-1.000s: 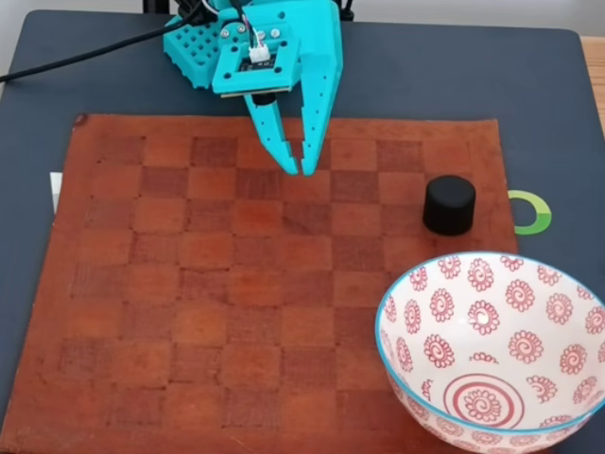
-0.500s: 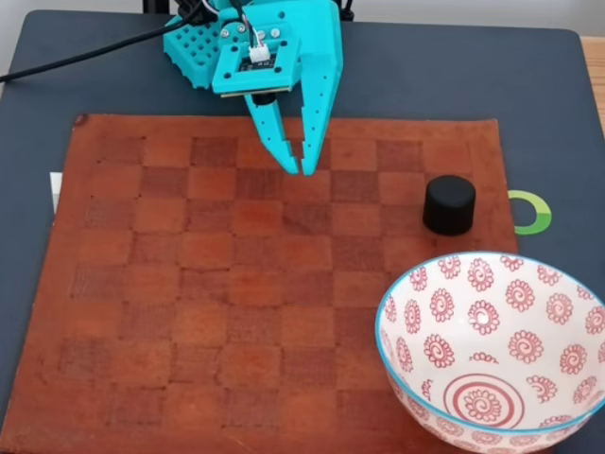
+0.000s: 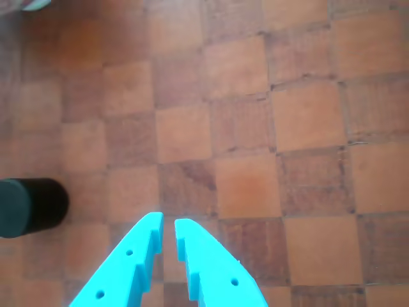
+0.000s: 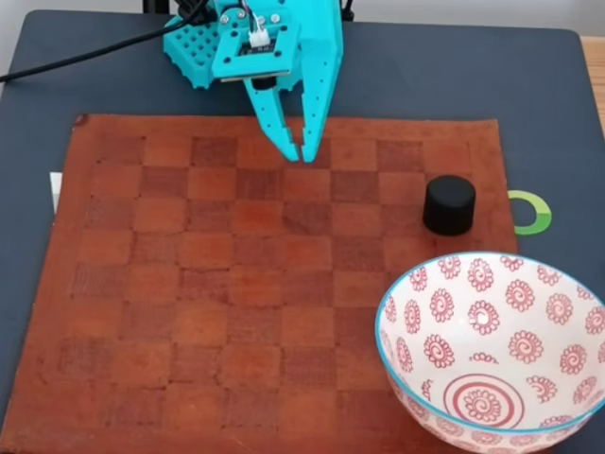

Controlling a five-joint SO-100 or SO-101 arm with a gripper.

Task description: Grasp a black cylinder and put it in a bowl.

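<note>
black cylinder [image 4: 449, 204] stands upright on the brown checkered board [image 4: 189, 312], close to the board's right edge in the fixed view, with the small green ring [image 4: 532, 212] just beyond it on the dark table [image 4: 454, 76]. the bowl [image 4: 492, 352] sits nearer the camera, at the lower right, close to the cylinder but not touching it, and it holds nothing.

the turquoise gripper [image 4: 300, 155] hangs over the far edge of the board, around the middle of its width, tips pointing down at the squares. its two fingers are nearly pressed together, with only a thin slit between the tips, and they pinch nothing. whether the tips touch the board cannot be told.

the relation that matters is sideways: in the fixed view the cylinder lies well apart from the gripper, to the right and somewhat nearer the camera. in the wrist view the sides are mirrored, so the black cylinder [image 3: 29, 208] shows at the left edge, left of the gripper [image 3: 167, 225] and about level with its tips. the cylinder's axis is vertical, so a grasp from above, jaws spread wider than its round body, looks the likely approach, and no turning of the wrist seems needed.
</note>
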